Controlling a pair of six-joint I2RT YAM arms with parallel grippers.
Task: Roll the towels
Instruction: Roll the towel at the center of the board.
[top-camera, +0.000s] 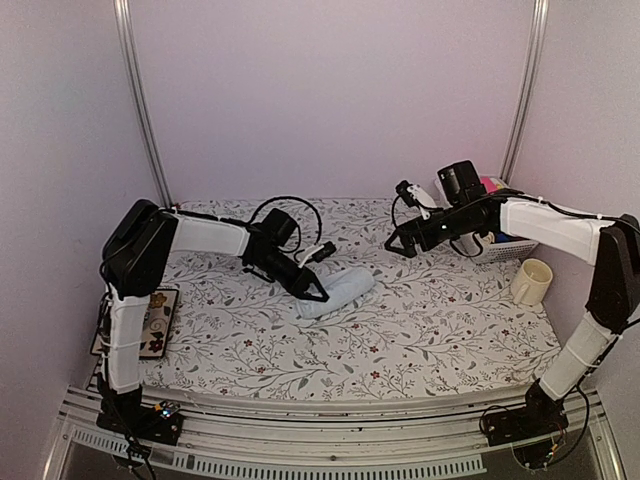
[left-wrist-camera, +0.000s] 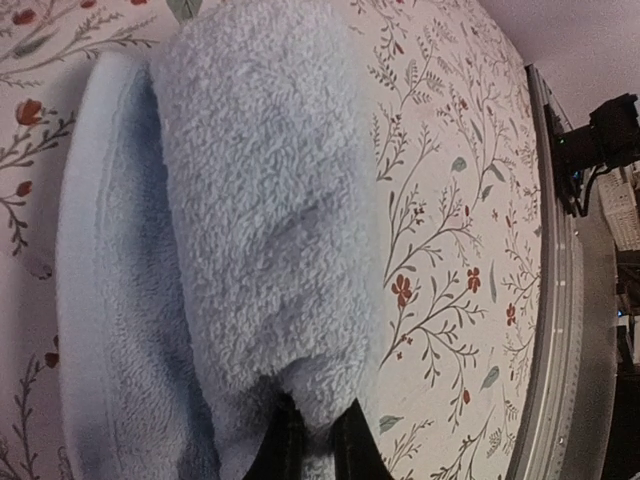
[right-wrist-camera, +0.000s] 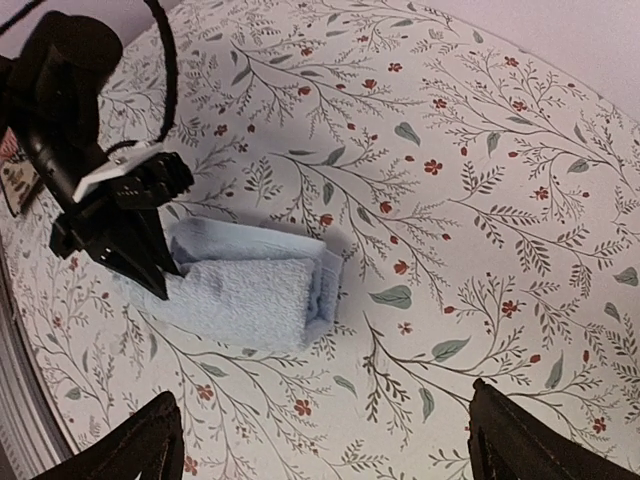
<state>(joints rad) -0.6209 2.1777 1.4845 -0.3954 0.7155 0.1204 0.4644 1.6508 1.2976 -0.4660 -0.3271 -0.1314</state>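
**Towel position.** We find the light blue towel (top-camera: 340, 290) on the floral counter (top-camera: 430, 330), a little left of centre. It is partly rolled. A thick terry roll lies on a flat tail of the same cloth. In the right wrist view, the tail shows along one long side of the roll and past one end.

**Orientation.** In the top view the long axis of the roll runs diagonally, from a near-left end to a far-right end. The far-right end points towards the right arm's side of the counter.

**Left arm.** The left fingers (left-wrist-camera: 290, 450) sit at the near-left end of the roll, in line with its long axis. They are set narrow, with a fold of terry pinched between them. In the left wrist view the roll extends straight away from them.

**Right arm.** The right fingers (right-wrist-camera: 525, 440) are spread wide and hold nothing. They hang above the counter, well apart from the towel, off its far-right end.

**Other items.** A white basket (top-camera: 505, 248) and a cream mug (top-camera: 532, 282) stand near the right edge of the counter, well apart from the towel.
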